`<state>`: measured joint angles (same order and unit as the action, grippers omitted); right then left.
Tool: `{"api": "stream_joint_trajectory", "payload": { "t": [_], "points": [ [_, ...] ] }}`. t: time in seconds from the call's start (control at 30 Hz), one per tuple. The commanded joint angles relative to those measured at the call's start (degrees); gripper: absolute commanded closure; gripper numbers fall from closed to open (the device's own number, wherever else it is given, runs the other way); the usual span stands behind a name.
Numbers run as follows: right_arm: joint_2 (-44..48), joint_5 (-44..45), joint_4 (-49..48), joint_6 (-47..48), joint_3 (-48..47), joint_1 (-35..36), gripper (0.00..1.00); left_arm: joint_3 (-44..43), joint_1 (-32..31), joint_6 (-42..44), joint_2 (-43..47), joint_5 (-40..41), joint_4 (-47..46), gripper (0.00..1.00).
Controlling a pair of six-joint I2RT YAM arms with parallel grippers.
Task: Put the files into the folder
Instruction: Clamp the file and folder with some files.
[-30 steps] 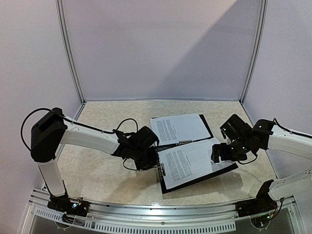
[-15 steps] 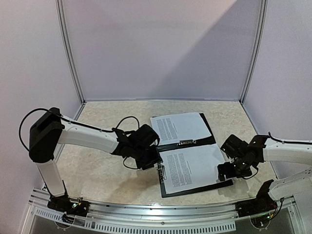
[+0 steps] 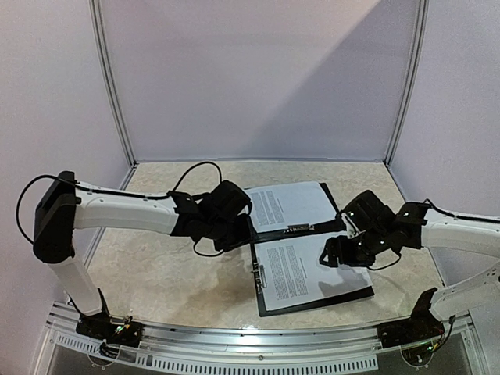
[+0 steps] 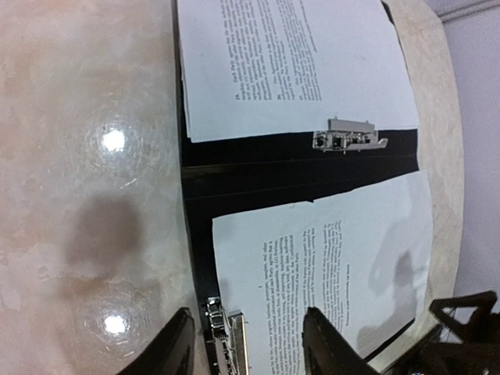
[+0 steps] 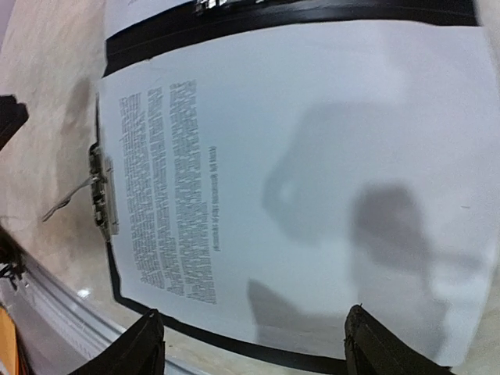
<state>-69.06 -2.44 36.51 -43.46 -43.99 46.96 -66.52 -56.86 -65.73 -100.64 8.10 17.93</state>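
The black folder (image 3: 273, 234) lies open and flat on the table, a stack of white printed files on each half: one on the far half (image 3: 287, 205), one on the near half (image 3: 308, 269). A metal clip (image 4: 348, 134) sits at the far stack's edge, and another (image 4: 226, 336) at the near stack's left edge. My left gripper (image 3: 244, 234) hovers open over that left clip (image 3: 259, 275), holding nothing. My right gripper (image 3: 332, 254) hangs open above the right part of the near files (image 5: 312, 156), its fingers (image 5: 144, 348) apart over the sheet.
The beige marbled tabletop (image 3: 156, 266) runs left of the folder. White walls with metal posts (image 3: 109, 86) close in the back and sides. A metal rail (image 3: 234, 355) runs along the near edge between the arm bases.
The near half of the folder has settled flat. My left gripper opened and rose, moving a little to the far side. My right gripper dipped to the near right, then came back over the near sheet.
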Motion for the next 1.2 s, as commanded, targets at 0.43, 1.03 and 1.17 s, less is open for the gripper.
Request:
{"api": "stream_joint_trajectory", "payload": {
  "t": [0.43,1.03,1.17],
  "points": [
    [-26.6,-20.8,-33.2,-16.1,-11.5,8.5,0.54,3.3,0.9,3.4,-2.0,-4.3,-1.5,0.7],
    [-34.4,-27.6,-39.3,-21.7,-14.0,9.8,0.71,4.7,2.2,3.2,-1.8,-5.3,-1.9,0.73],
    [-34.3,-27.8,-39.2,-21.8,-13.4,9.9,0.72,4.6,2.2,3.1,-2.1,-5.5,-1.9,0.73]
  ]
}}
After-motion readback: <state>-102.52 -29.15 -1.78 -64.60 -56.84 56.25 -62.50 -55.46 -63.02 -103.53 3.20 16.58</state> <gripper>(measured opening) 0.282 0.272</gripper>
